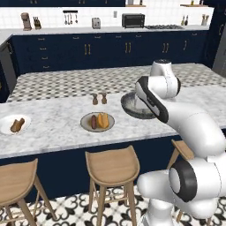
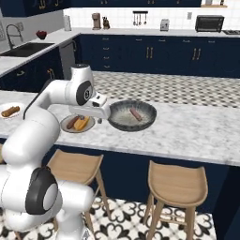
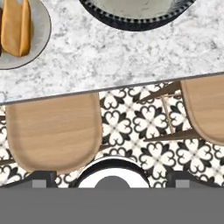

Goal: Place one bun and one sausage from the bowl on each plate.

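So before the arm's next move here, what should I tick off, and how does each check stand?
1. Gripper open and empty: ok, both tips apart, nothing between them.
2. Beige plate holds a bun and a sausage: ok.
3. White plate holds a bun and a sausage: cannot tell, brown food lies there, too small to sort.
4. Bowl emptied: not ok, one sausage lies inside.
5. Gripper clear of the counter: ok, it looks down past the edge at a stool.
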